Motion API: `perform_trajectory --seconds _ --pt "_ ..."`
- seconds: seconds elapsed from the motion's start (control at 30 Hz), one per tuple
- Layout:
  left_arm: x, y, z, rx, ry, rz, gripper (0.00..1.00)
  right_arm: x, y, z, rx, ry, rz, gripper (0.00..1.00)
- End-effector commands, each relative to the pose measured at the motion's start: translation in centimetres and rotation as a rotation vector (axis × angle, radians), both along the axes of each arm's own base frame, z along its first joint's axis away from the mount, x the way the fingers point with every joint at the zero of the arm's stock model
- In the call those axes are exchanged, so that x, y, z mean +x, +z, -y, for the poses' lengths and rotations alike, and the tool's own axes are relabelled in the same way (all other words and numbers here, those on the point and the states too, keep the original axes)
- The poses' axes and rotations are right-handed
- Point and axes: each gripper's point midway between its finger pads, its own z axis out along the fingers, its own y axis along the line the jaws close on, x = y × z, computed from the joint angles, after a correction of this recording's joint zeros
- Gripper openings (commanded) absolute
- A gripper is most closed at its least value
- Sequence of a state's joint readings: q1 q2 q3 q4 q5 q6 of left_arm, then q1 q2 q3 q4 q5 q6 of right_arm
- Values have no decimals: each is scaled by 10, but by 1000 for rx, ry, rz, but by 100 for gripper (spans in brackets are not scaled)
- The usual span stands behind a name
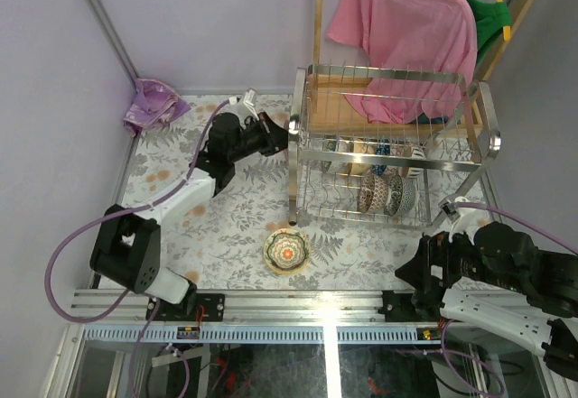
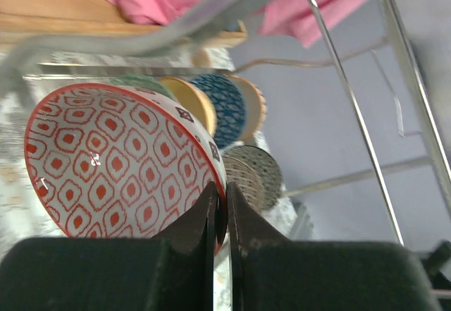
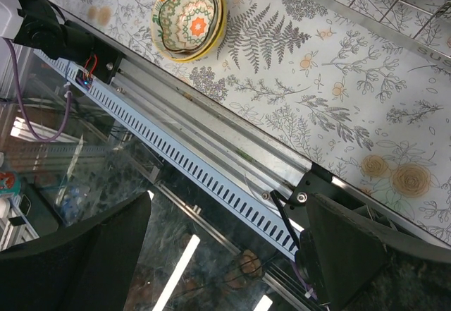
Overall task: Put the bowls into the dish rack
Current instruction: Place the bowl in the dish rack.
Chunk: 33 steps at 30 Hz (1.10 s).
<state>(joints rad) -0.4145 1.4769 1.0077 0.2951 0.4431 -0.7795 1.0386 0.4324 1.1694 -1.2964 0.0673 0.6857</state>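
Bowl rim pinched by left claw beside dish rack.

Soft, even light is filling the overhead view, glaring off the bottom glass; the dish rack is blurring in the left wrist view.

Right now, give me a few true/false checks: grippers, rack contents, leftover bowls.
1. The left gripper is shut on the red-patterned bowl at its rim. True.
2. The right gripper holds a bowl. False: it is open and empty, near the table's near edge.
3. The dish rack already holds several bowls. True.
4. No bowl is left on the table. False: a floral bowl sits in front of the rack.
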Motion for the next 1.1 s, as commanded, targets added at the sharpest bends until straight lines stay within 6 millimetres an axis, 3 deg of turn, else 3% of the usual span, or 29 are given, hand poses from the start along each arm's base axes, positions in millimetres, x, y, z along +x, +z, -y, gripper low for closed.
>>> perform_trajectory --seconds 0.0,0.43,1.07 --pt "-30 57 23 -275 -224 108 0 -5 -1 -6 -21 66 -8 99" --pt "-50 53 48 -526 -368 5 0 -3 -5 -13 -19 76 -16 100" --pt "-83 -10 100 -550 -421 -161 0 -4 -8 -15 -12 81 -25 99"
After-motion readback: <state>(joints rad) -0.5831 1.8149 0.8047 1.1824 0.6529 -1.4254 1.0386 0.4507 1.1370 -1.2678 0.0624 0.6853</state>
